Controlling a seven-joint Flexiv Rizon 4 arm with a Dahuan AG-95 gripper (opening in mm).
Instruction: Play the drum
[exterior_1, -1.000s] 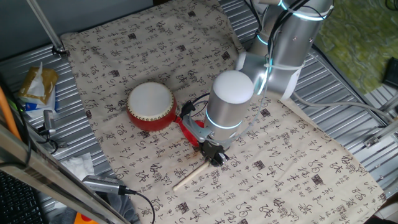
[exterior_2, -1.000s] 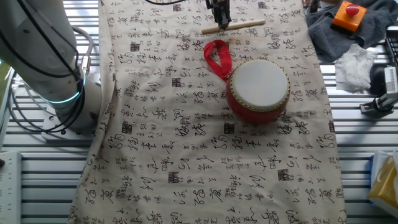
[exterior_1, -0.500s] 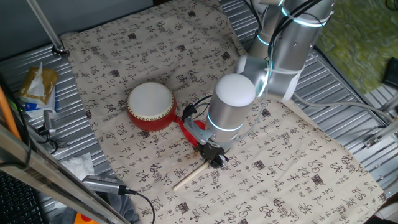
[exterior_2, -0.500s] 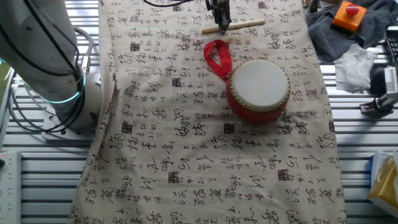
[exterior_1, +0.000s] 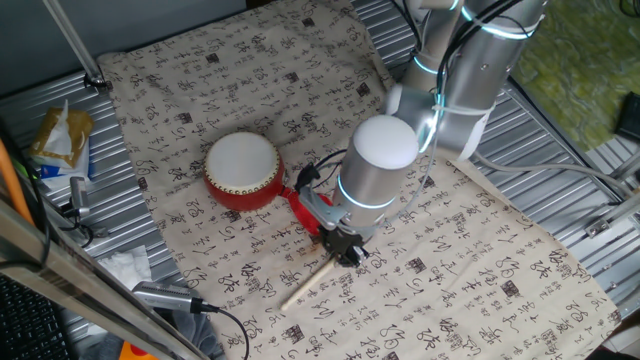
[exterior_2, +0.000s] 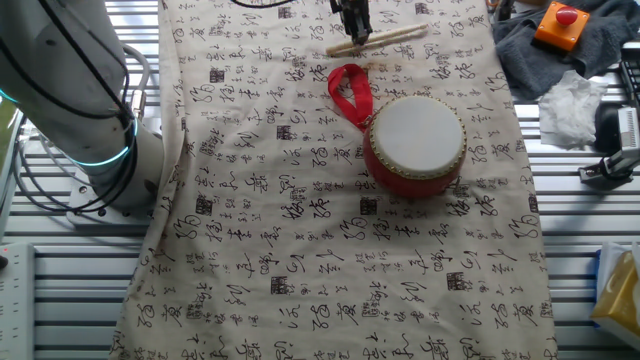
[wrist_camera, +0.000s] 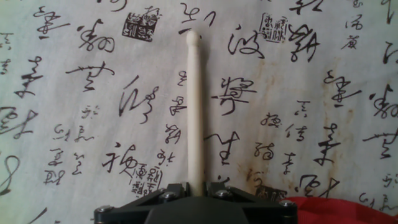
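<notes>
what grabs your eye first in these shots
The red drum with its white skin stands on the calligraphy-printed cloth, its red ribbon trailing toward the arm. Beside the ribbon, the claw is shut on a thin wooden stick, low over the cloth.

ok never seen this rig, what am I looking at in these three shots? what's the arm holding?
It is one robot arm at a table covered with a cloth printed with calligraphy. Two pictures come from fixed cameras on different sides of the table; the third comes from a camera on the hand, looking along the fingers. The gripper is shut on one end of a thin wooden stick, which points away from the camera over the cloth. Nearby sits the drum, red with a white skin, with a red ribbon loop lying beside it. The stick is not touching the drum.
</notes>
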